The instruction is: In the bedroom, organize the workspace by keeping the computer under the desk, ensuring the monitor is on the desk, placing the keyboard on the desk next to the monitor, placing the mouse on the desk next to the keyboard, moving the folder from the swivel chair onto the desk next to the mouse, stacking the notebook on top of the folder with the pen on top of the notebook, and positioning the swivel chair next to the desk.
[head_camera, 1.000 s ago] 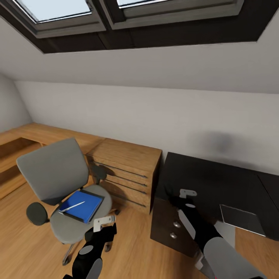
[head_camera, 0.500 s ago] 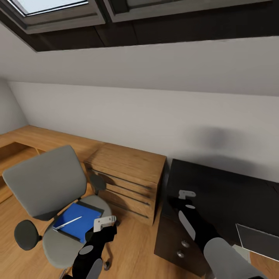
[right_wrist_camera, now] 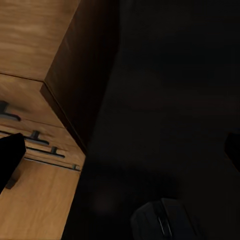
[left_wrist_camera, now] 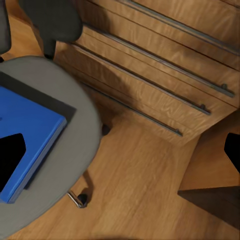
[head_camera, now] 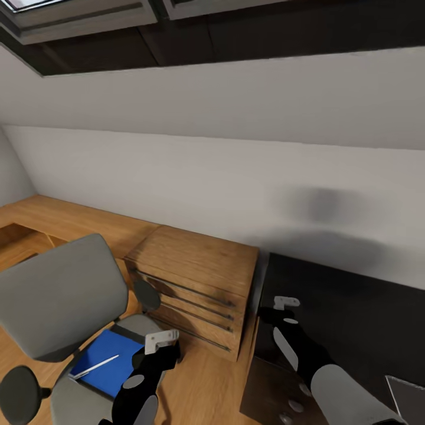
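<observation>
The swivel chair (head_camera: 59, 292) stands at the lower left, grey back toward the wooden ledge. On its seat lies the blue notebook (head_camera: 112, 366) with the pen (head_camera: 94, 367) across it. The dark folder (left_wrist_camera: 35, 97) lies under the notebook. My left gripper (head_camera: 160, 341) hovers open beside the seat's right edge, and its fingers (left_wrist_camera: 10, 162) are spread wide. The black desk (head_camera: 354, 307) fills the lower right. Above its left end my right gripper (head_camera: 286, 303) is open and holds nothing. The mouse (right_wrist_camera: 162, 222) rests on the desk (right_wrist_camera: 165, 100) below that gripper (right_wrist_camera: 120, 152).
A light-wood drawer cabinet (head_camera: 195, 277) stands between the chair and the desk, against the sloped white wall. The desk's drawer block with round knobs (head_camera: 292, 405) sits below my right arm. A grey flat panel (head_camera: 407, 396) shows at the lower right edge.
The whole picture has shifted as the camera moved: chair, cabinet and desk now sit lower and the skylight has nearly left the top. Both arms keep their pose.
</observation>
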